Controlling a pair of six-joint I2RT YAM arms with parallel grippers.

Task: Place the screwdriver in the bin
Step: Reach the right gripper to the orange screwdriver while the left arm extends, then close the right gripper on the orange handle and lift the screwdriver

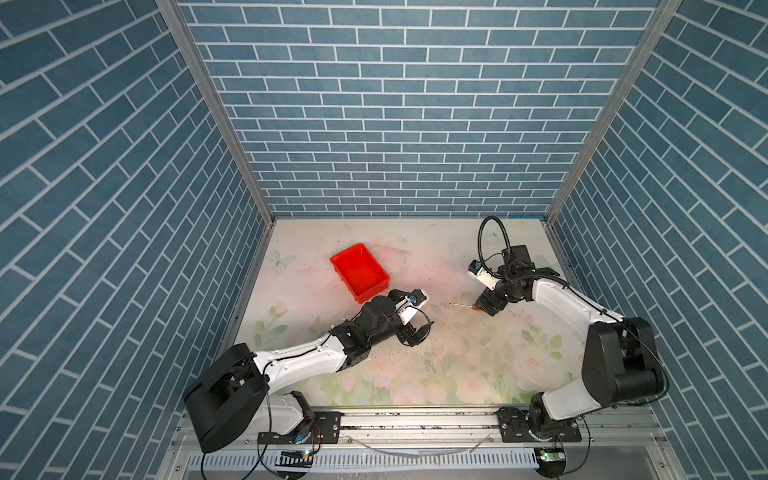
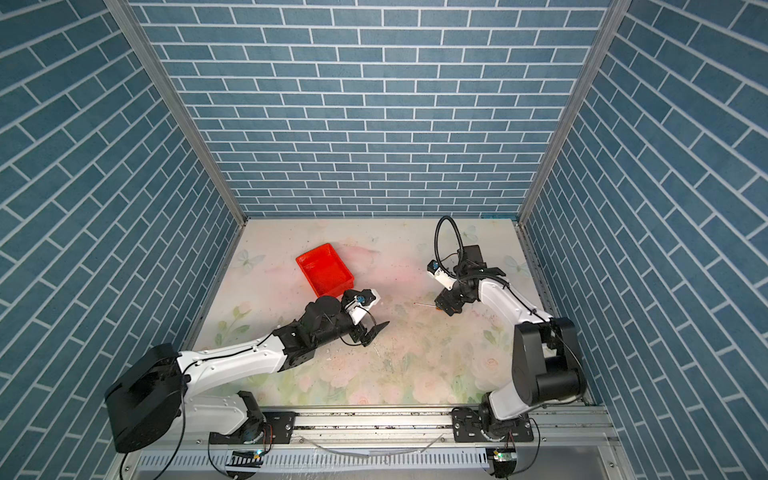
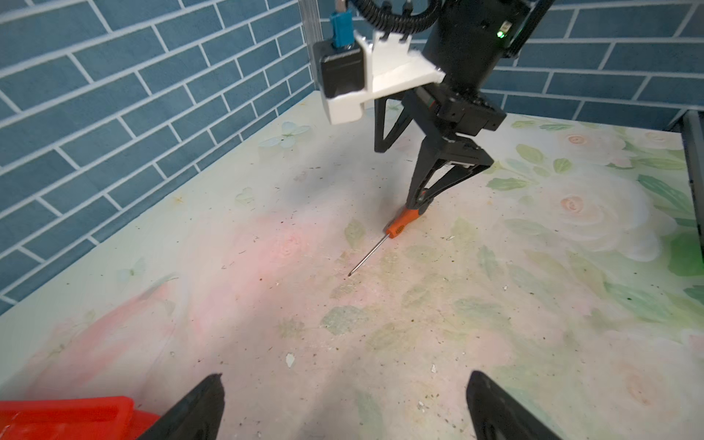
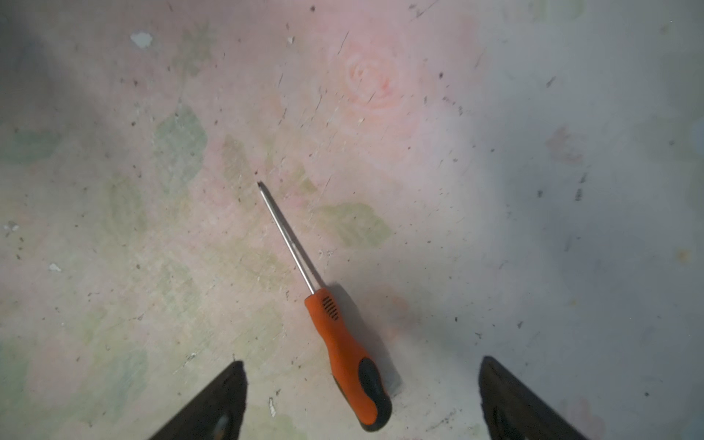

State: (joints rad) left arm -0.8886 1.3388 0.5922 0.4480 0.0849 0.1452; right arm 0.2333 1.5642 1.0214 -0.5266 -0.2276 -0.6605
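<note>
Black fingertips of my right gripper point(image 4: 362, 396) stand wide apart, and the handle of the screwdriver point(image 4: 322, 304) lies between them.

I see free table point(image 1: 457, 365) on every side of the tool, and the blue brick walls point(image 1: 395, 124) are well apart from it. My left gripper point(image 1: 419, 332) hangs near the bin point(image 1: 374, 291), jaws wide and holding nothing. In both top views the screwdriver lies flat, right of the middle, with its shaft pointing toward the bin side. Neither right fingertip touches the handle; a gap shows on each side. This handle is smooth orange with a black patch at the butt and small ribs near the thin silver shaft. Its bin is red plastic, rectangular, low-walled. My table sheet is a pale rose print, scratched and speckled.
</note>
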